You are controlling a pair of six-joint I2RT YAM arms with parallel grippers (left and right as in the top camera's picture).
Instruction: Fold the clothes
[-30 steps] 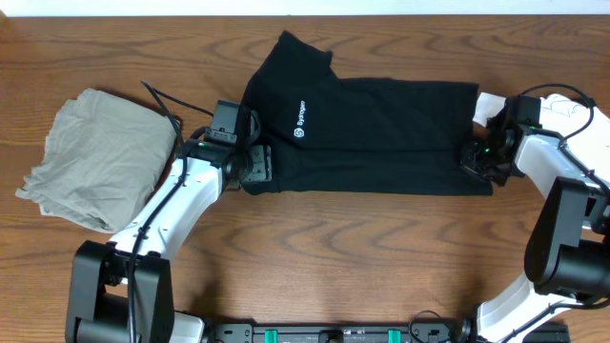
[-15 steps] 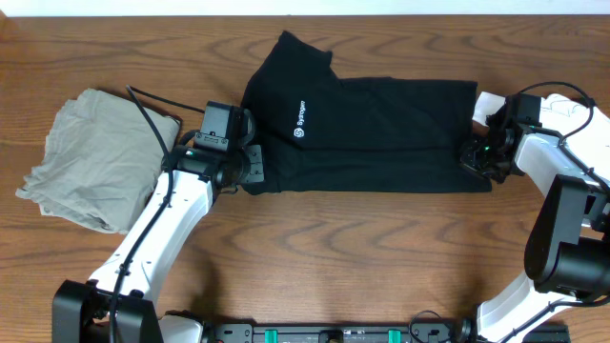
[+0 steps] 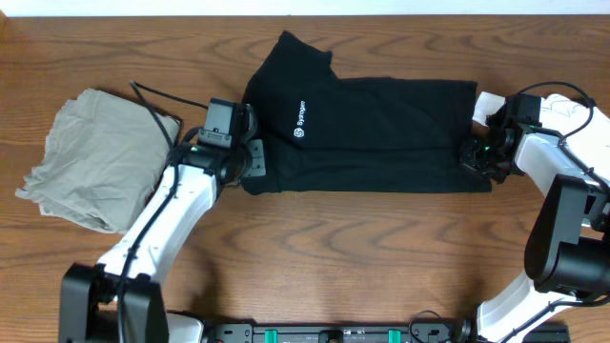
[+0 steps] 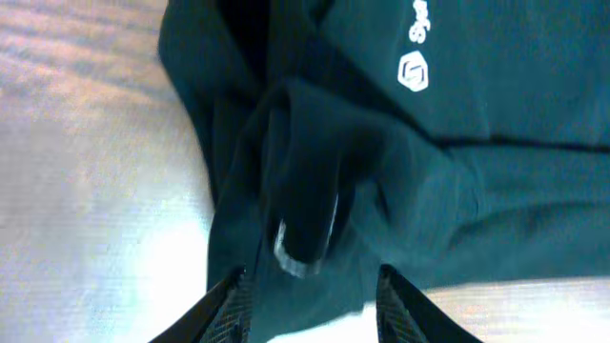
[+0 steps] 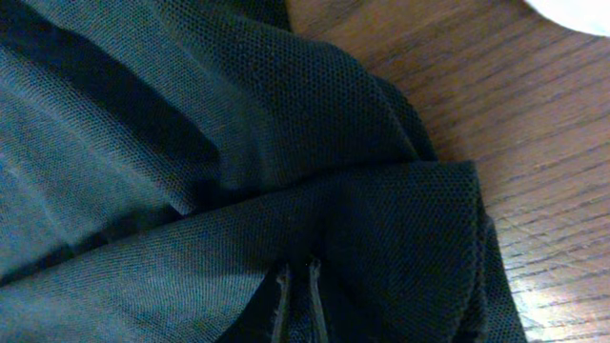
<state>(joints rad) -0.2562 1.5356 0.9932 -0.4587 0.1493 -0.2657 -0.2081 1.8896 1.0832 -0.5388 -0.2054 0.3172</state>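
Observation:
The black garment (image 3: pixel 381 133) with small white logo lettering (image 3: pixel 298 119) lies folded into a long band across the table's middle. My left gripper (image 3: pixel 254 162) is at its lower left corner. In the left wrist view the fingers (image 4: pixel 310 310) are open, straddling a bunched fold of the black fabric (image 4: pixel 315 181). My right gripper (image 3: pixel 475 157) is at the garment's right end. In the right wrist view its fingers (image 5: pixel 296 300) are shut on the black mesh fabric (image 5: pixel 248 152).
A grey-beige garment (image 3: pixel 91 157) lies crumpled at the left of the wooden table (image 3: pixel 343 248). A white garment (image 3: pixel 489 103) shows at the far right behind the right arm, and in the right wrist view's corner (image 5: pixel 581 11). The left arm's cable (image 3: pixel 152 100) loops above the grey-beige garment.
My left gripper drew a little to the left, then came back right to the garment's lower left corner. The right gripper and the garment have barely moved.

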